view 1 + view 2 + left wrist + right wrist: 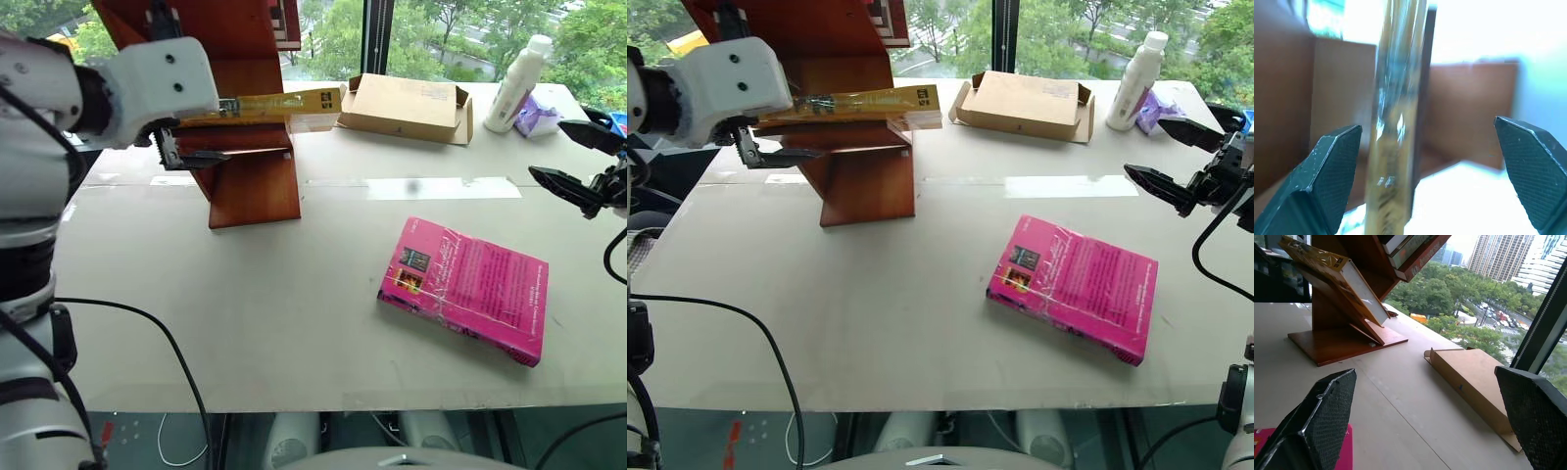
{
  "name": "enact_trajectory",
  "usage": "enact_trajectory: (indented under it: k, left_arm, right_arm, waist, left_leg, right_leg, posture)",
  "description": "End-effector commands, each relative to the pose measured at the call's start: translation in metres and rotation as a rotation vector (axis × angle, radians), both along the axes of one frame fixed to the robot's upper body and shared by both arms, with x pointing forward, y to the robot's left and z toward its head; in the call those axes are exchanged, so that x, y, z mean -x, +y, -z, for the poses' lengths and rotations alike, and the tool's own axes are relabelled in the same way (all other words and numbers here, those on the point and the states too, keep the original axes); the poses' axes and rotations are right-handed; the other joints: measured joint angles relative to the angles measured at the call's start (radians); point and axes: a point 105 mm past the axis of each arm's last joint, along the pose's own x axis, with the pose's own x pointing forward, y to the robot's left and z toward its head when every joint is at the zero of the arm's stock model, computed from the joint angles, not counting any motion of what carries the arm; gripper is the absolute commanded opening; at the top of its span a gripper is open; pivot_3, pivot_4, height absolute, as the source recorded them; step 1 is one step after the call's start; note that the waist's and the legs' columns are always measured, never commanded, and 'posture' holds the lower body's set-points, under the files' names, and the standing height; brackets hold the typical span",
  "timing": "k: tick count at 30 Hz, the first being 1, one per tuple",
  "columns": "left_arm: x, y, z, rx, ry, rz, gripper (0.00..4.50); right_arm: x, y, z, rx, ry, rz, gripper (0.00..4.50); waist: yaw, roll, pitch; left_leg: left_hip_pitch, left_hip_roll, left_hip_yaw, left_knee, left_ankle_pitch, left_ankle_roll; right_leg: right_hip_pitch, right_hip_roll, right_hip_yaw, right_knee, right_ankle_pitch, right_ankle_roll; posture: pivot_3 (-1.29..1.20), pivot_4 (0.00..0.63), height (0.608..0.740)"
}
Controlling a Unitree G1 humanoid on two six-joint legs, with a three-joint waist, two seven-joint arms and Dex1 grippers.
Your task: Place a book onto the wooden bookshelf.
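So the book (279, 105) lies on a board of the wooden bookshelf (257, 186) — my left gripper (192, 147) just beside it, fingers spread wide, empty. My right gripper (578, 162) — gaping too — holds nothing.

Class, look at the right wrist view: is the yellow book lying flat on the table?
No: the yellow book rests tilted on a slanted board of the wooden bookshelf, well above the table.
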Motion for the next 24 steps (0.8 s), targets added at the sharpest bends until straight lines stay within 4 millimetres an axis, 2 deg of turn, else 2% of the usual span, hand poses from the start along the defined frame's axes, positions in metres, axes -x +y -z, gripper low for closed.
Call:
enact_trajectory:
  k: [1,3,7,9,13,16,18,24]
  left_arm:
    - [0.034,-0.002,-0.016,0.193,-0.04,0.008,4.43]
    - [0.043,-0.012,-0.023,0.372,-0.079,0.067,4.43]
    - [0.057,-0.05,-0.003,0.64,0.07,0.221,4.43]
    - [0.055,-0.066,0.026,0.723,0.158,0.246,4.43]
    - [0.052,-0.081,0.075,0.863,0.257,0.208,4.43]
    - [0.051,-0.075,0.102,0.905,0.291,0.15,4.43]
    - [0.049,-0.067,0.113,0.927,0.304,0.115,4.43]
    - [0.048,-0.01,0.171,0.909,0.379,-0.082,4.43]
  right_arm:
    - [0.007,-0.007,-0.017,0.009,-0.063,0.017,4.5]
    - [0.007,-0.009,-0.018,0.009,-0.062,0.021,4.5]
    - [0.007,-0.01,-0.016,0.013,-0.051,0.031,4.5]
    - [0.01,-0.012,-0.014,0.012,-0.043,0.048,4.5]
    - [0.025,-0.027,-0.006,0.005,-0.015,0.12,4.5]
    - [0.04,-0.038,0.002,0.009,0.024,0.175,4.5]
    - [0.05,-0.044,0.008,0.021,0.047,0.211,4.5]
    - [0.087,-0.067,0.042,0.037,0.2,0.316,4.5]
  waist:
    - [-0.004,0.0,0.0]
    - [-0.005,0.0,0.0]
    - [0.003,-0.002,0.001]
    - [0.007,-0.002,0.001]
    - [0.009,-0.003,0.001]
    - [0.009,-0.001,0.0]
    - [0.008,-0.001,0.0]
    - [0.01,0.0,-0.001]
  left_leg:
    - [0.0,0.0,0.0,0.0,0.0,0.0]
    - [0.0,0.0,-0.001,0.0,0.0,0.0]
    - [0.003,-0.001,-0.003,0.003,0.0,0.0]
    - [0.003,-0.001,-0.004,0.004,0.0,0.0]
    - [0.005,-0.001,-0.006,0.003,0.0,-0.001]
    - [0.004,-0.001,-0.008,0.002,0.001,-0.003]
    - [0.005,-0.001,-0.007,0.001,0.001,-0.003]
    - [0.008,0.0,-0.008,0.0,0.0,-0.001]
  right_leg:
    - [0.0,0.0,0.0,0.0,0.0,0.0]
    - [0.0,0.0,-0.001,0.0,0.0,0.0]
    - [0.005,-0.001,-0.002,0.001,-0.002,0.004]
    - [0.007,0.0,-0.003,0.0,-0.002,0.004]
    - [0.009,-0.001,-0.004,0.0,0.0,0.0]
    - [0.008,-0.001,-0.004,0.0,0.0,0.0]
    - [0.008,-0.001,-0.003,-0.001,0.0,0.0]
    - [0.012,-0.002,-0.005,-0.004,-0.002,-0.004]
  posture:
    - [0.0,0.15,0.733]
    - [0.0,0.15,0.733]
    - [0.0,0.15,0.733]
    - [0.0,0.15,0.733]
    - [0.0,0.15,0.733]
    - [0.0,0.15,0.733]
    - [0.0,0.15,0.733]
    - [0.0,0.15,0.733]
